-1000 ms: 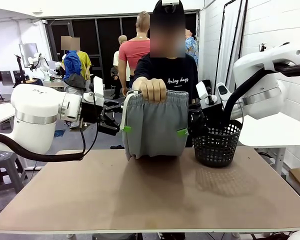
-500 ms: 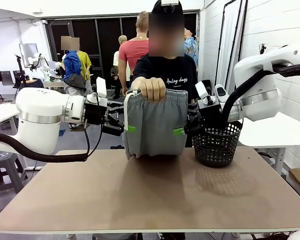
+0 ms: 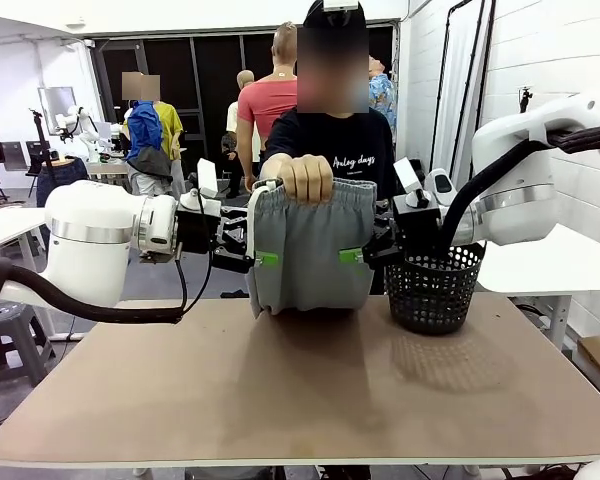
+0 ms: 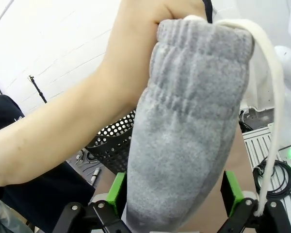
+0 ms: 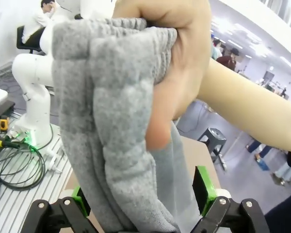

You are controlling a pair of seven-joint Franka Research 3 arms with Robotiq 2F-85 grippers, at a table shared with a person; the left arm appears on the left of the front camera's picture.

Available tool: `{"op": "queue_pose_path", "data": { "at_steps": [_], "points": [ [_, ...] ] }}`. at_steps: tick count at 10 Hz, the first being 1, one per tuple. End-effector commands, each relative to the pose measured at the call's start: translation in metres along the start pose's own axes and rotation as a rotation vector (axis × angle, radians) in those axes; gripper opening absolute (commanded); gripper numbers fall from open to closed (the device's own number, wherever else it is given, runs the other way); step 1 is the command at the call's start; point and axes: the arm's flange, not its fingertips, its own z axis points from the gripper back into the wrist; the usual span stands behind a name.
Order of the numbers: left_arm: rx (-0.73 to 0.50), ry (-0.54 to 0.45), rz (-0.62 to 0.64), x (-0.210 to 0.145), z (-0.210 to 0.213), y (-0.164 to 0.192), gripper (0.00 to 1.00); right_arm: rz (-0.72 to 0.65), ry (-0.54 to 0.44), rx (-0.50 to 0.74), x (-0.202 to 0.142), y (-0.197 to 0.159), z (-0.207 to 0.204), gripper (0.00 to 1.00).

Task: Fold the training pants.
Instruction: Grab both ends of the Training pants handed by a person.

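Both pairs of green-padded fingers stand spread wide. The left gripper [image 4: 174, 194] straddles one side edge of the light grey soft jersey training pants [image 3: 310, 250] and the right gripper [image 5: 142, 194] straddles the other, neither pinching yet. Above the fingers, the person's hand [image 3: 305, 178] holds the bunched waistband. Below them lies the flat brown table [image 3: 300, 400]. The handover looks unfinished, and all the folding remains.

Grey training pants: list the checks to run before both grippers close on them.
1. Light grey jersey training pants hang from the person's hand at the waistband: ok.
2. Left gripper open, one pants edge between its pads: ok.
3. Right gripper open, other edge between its pads: ok.
4. Person's hand above both grippers: ok.
5. White drawstring clear of the left gripper: cannot tell; it hangs by one finger.
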Motion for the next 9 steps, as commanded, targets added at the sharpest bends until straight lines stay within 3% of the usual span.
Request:
{"op": "queue_pose_path", "data": {
  "at_steps": [1,6,7,9],
  "points": [
    [0.029,-0.051,0.003,-0.01,-0.015,0.006,1.0,0.003,-0.056,0.014,-0.004,-0.008,-0.004,1.0],
    [-0.026,-0.088,-0.013,-0.015,-0.026,0.015,1.0,-0.008,-0.085,0.008,-0.007,-0.013,-0.007,1.0],
    [-0.031,-0.094,-0.012,-0.016,-0.029,0.015,0.8,-0.021,-0.102,0.013,-0.007,-0.013,-0.007,1.0],
    [-0.028,-0.114,-0.002,-0.017,-0.029,0.016,0.41,-0.061,-0.11,0.018,-0.008,-0.015,-0.009,0.62]
  ]
}}
